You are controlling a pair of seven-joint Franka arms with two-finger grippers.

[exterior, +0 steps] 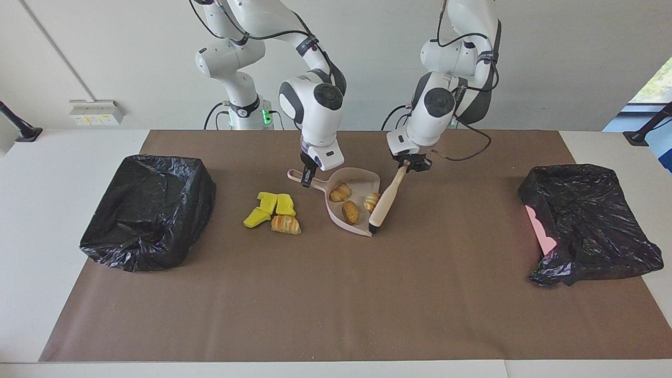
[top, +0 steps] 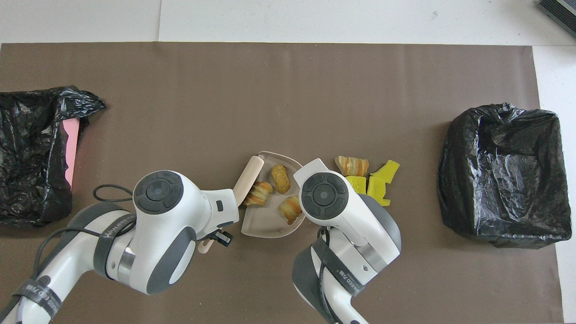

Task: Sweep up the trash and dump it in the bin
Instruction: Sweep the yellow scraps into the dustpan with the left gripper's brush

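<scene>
The trash [exterior: 350, 202] is split in two lots: two golden-brown ridged pastry pieces and one smooth brown oval lump lie in the dustpan [exterior: 367, 176], and one more pastry piece [exterior: 285, 224] sits on the brown mat [exterior: 336, 294] touching three bright yellow spongy chunks [exterior: 269, 207], just beside the pan toward the right arm's end of the worktop. The right gripper [exterior: 308, 177] is clenched on the dustpan's short handle, which points sideways, away from the left arm. The pan is smooth pale pink plastic, flat-floored with a raised curved wall. The left gripper [exterior: 411, 163] grasps the tip of a brush [exterior: 385, 202], a slim, rounded, pale handle with dark bristles; its long axis slants down from the gripper to the pan's open lip, bristle end lowest and resting at the rim beside the nearest pastry. Well apart, at each end of the mat, stands a bin [exterior: 149, 210] lined with crinkled glossy black plastic; the second bin [exterior: 588, 220] shows a pink edge
</scene>
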